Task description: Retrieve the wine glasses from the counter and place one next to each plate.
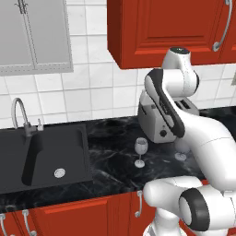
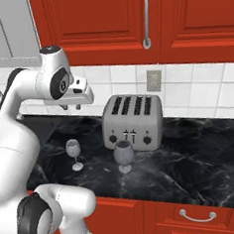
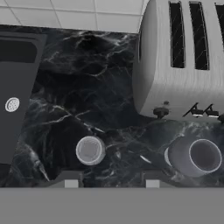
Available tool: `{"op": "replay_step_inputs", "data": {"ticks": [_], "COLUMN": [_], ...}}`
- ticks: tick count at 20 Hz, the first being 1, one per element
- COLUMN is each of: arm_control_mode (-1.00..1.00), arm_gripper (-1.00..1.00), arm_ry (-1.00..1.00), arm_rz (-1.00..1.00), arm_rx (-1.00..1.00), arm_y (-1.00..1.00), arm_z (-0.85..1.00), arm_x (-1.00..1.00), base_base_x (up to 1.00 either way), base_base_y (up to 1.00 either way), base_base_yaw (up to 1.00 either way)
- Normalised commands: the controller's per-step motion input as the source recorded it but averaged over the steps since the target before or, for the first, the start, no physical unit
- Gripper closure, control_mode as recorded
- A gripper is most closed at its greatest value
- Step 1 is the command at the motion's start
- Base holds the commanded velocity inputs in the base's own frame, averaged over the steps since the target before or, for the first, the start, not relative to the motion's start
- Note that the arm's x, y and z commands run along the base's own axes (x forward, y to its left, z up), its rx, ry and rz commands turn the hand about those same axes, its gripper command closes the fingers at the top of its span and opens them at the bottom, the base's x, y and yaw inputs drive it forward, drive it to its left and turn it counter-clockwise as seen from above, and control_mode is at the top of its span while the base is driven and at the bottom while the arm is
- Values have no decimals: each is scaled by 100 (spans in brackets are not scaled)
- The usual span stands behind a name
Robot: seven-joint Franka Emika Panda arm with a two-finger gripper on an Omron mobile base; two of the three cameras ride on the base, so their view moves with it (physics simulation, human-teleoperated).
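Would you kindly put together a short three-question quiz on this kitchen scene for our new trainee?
1. True or false: both wine glasses stand upright on the counter.
2. Which appliance sits behind the glasses? A) kettle B) toaster C) microwave
3. Fill in: in the hand view, the sink lies on the ____ side.

Key:
1. True: the left glass and the right glass stand on their feet.
2. B, the toaster.
3. Left; the sink is at the left edge, and the gripper hovers high above the counter.

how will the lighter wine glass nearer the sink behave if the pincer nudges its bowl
The small clear stemmed wine glass would probably tip: its bowl sits high on a thin stem over a small round foot. It looks rigid, and likely slippery on the black marbled counter.
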Motion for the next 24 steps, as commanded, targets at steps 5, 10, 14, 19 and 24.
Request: {"op": "replay_step_inputs", "data": {"ticks": [5,10,14,19,24], "arm_control_mode": [-100,-100,-100,-100,-100], "arm_gripper": [-100,-100,-100,-100,-100], "arm_ry": [-4,-17,-3,0,1], "arm_rz": [0,0,-13,-25,-28], "arm_rx": [0,0,10,19,18], "arm_y": [0,0,-10,-27,-25], "arm_z": [0,0,5,11,16], "arm_x": [-16,-57,-62,-72,-55], "base_base_x": [0,0,0,0,0], "base_base_y": [0,0,0,0,0], "base_base_yaw": [0,0,0,0,0]}}
